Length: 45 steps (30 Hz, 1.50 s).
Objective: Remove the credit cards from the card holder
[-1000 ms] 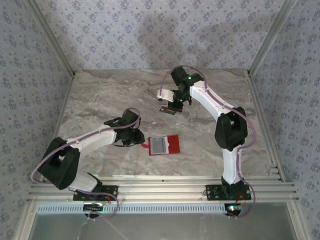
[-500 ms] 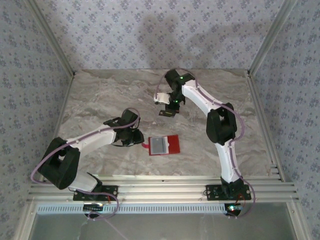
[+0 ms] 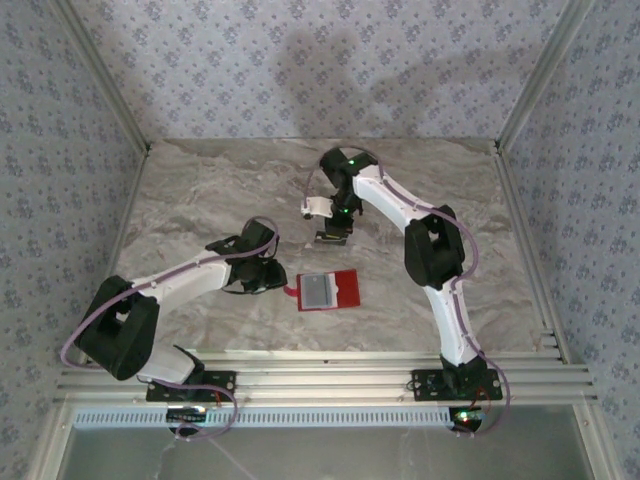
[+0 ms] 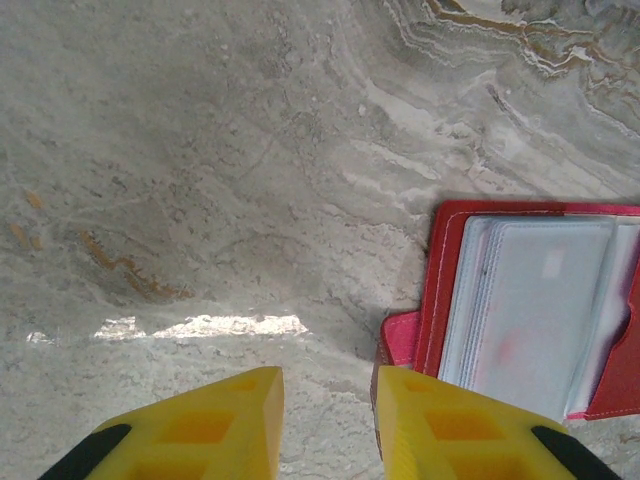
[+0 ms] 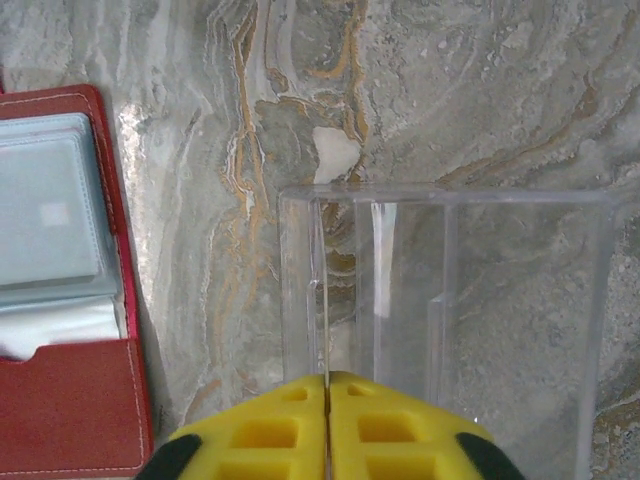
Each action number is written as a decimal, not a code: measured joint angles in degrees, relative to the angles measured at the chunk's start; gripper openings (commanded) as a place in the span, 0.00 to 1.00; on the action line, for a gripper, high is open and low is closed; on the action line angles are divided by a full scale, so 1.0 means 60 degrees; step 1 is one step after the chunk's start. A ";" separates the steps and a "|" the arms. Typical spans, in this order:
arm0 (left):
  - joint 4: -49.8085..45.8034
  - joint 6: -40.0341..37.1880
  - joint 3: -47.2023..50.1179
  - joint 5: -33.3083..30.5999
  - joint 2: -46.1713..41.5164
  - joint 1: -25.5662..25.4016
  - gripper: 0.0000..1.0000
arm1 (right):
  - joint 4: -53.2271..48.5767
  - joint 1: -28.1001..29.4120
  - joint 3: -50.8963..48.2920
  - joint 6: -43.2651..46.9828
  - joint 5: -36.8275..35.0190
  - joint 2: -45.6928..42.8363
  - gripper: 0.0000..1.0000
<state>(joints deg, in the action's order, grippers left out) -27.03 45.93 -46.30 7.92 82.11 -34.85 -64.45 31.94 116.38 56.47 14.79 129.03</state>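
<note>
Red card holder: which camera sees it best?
The left wrist view: the card holder lies open, big and close, clear pockets plain, though the right edge cuts it off. The top external view shows the card holder whole but tiny. The right wrist view catches part at the left edge.

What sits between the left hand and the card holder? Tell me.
Nothing visible does. Bare marble table lies between the open left hand and the card holder, whose red side tab sits right beside it. The right hand is shut on a thin card over clear plastic.
</note>
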 measured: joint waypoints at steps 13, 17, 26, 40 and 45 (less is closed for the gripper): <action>0.0000 -0.0044 0.0000 0.0004 0.0000 0.0000 0.31 | 0.0270 -0.0033 0.0040 0.0022 -0.0262 0.0000 0.29; 0.0000 -0.0044 0.0000 0.0033 -0.0044 0.0000 0.31 | 0.0324 -0.0040 0.0022 0.0040 -0.0251 -0.0011 0.47; -0.0004 -0.0044 0.0000 0.0033 -0.0208 0.0000 0.31 | 0.0954 0.0022 -0.0503 0.0073 -0.0441 -0.0153 0.55; -0.0007 -0.0040 0.0000 0.0033 -0.0208 0.0000 0.31 | 0.1942 0.0022 -0.0747 0.0193 -0.1086 -0.0211 0.42; -0.0011 -0.0040 0.0000 0.0033 -0.0222 0.0000 0.31 | 0.2291 0.0022 -0.0892 0.0331 -0.1351 -0.0430 0.39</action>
<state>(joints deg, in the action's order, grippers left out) -27.09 45.69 -46.30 8.12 80.77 -34.85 -50.70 32.08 111.02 58.46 6.68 126.45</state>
